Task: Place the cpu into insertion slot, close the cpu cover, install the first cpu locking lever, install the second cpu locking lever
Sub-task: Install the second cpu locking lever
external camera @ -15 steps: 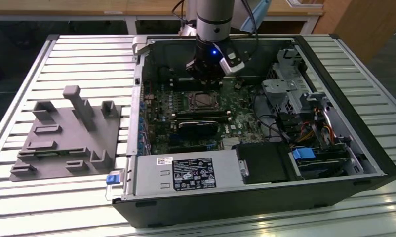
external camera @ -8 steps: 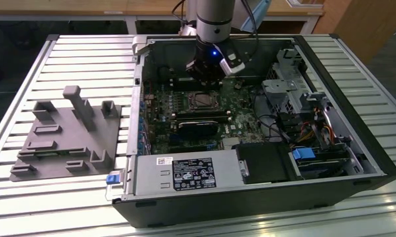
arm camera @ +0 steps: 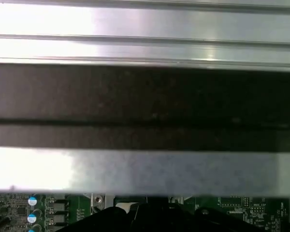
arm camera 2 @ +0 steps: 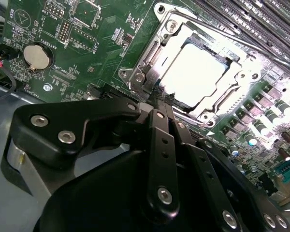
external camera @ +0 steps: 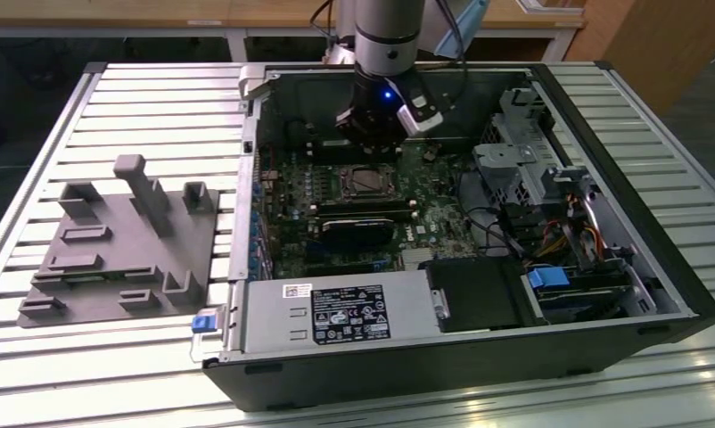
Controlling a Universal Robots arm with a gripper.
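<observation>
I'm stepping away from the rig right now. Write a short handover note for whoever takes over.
Gripper: fingers together, tips at the edge of the cpu cover, holding nothing visible.
The cpu lies in the insertion slot, with the cover down over it.
Done: cpu placed, cover closed.
Left: the two locking levers; whether either is latched cannot be told.

Open computer case on the surface, me above its board

My gripper [external camera: 379,134] hangs inside the computer case [external camera: 643,267], just behind the insertion slot [external camera: 361,181]. The cpu [arm camera 2: 195,72] lies in that slot under the cpu cover [arm camera 2: 152,63]. A fixture tray [external camera: 119,245] lies at the exterior view's left.
</observation>
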